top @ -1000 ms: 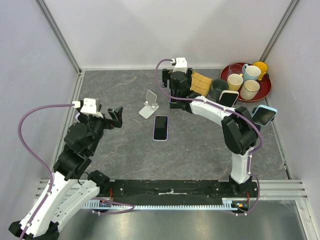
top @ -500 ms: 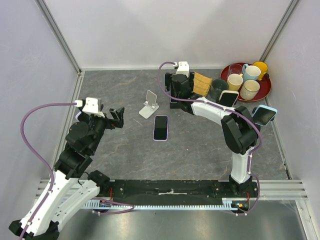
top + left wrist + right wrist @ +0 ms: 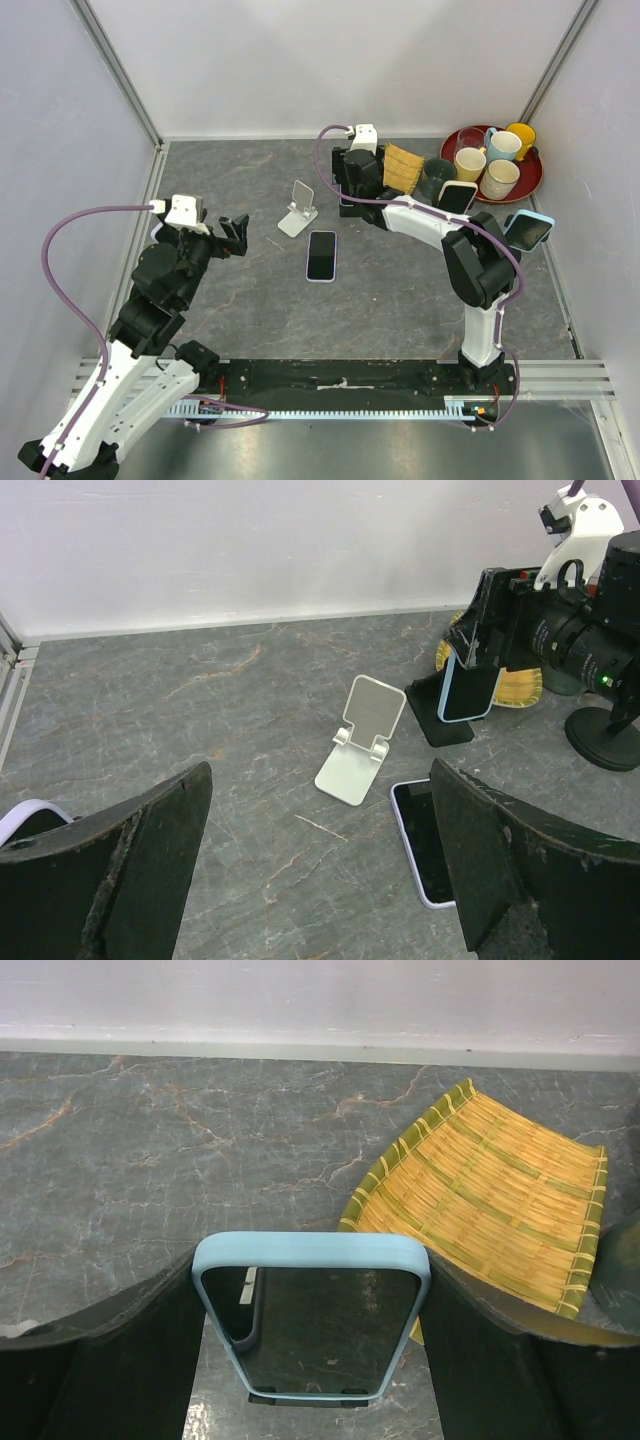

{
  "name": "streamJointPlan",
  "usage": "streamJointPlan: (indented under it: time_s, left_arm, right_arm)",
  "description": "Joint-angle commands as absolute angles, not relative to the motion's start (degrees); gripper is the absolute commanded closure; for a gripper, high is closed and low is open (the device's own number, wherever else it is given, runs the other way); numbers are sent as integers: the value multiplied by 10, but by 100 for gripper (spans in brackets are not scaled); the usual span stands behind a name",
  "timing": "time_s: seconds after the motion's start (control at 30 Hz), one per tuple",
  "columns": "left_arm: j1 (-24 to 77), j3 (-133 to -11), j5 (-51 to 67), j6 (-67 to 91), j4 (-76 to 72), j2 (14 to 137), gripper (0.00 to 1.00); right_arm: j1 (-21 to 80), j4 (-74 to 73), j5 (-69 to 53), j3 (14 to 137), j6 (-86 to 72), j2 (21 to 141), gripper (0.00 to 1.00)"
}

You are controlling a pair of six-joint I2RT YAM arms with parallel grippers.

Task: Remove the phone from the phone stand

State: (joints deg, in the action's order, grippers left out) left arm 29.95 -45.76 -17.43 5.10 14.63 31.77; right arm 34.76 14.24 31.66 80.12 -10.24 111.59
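"What's nearest to us?"

"The left gripper [image 3: 233,232]. It hangs over the left side of the table [image 3: 400,290]. Its fingers are spread wide and there is nothing between them."

"And what's that lying in the middle?"

"A dark phone [image 3: 321,255]. It lies flat on the table, screen up. Just behind it, a little to the left, is a white stand [image 3: 299,208]. The stand holds nothing. The dark phone and the white stand are near each other but do not touch."

"Where is the phone we care about?"

"Farther back, to the right of the white stand. It's the blue phone [image 3: 310,1330], the one with the light blue case. It stands up on the black stand [image 3: 440,718], leaning back a bit."

"Is the other arm near it?"

"Yes. The right gripper [image 3: 348,195] has one finger on each side of the blue phone. From its own camera, both fingers touch the sides of the case, so it has hold of the phone. The phone is not lifted off yet."

"What's the yellow thing behind it?"

"A mat [image 3: 500,1190] made of thin yellow strips with green edges. It lies just behind the blue phone and to the right."

"And way back in the corner?"

"A red tray [image 3: 535,175] with cups [image 3: 470,163] on it, in the far right corner. It is well apart from both grippers."
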Motion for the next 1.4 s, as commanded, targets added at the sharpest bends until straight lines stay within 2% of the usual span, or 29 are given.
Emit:
streamJointPlan:
  time_s: [0.0, 0.07, 0.17, 0.43, 0.63, 0.77, 1.0, 1.13, 1.37]
  left_arm:
    - [296, -457, -163, 66, 125, 320, 4]
    - [295, -457, -163, 66, 125, 320, 4]
    - [295, -456, -163, 66, 123, 321, 4]
    - [295, -454, -163, 65, 123, 326, 5]
    - [295, -453, -164, 64, 121, 331, 5]
    - [295, -451, -166, 63, 120, 336, 5]
    - [295, -448, -166, 63, 119, 346, 5]
    - [295, -447, -170, 62, 118, 351, 5]
    - [295, -446, -176, 59, 118, 362, 5]
  right_arm:
    - [351, 162, 302, 795, -92, 1086, 42]
    - [353, 164, 295, 796, -90, 1078, 49]
    - [355, 170, 282, 797, -85, 1057, 55]
    - [359, 174, 251, 795, -81, 991, 63]
    - [359, 110, 226, 795, -90, 940, 64]
    - [359, 5, 221, 796, -105, 905, 65]
    - [359, -125, 196, 737, -139, 818, 67]
    - [359, -174, 163, 686, -165, 787, 72]
    - [360, -200, 76, 603, -244, 801, 73]
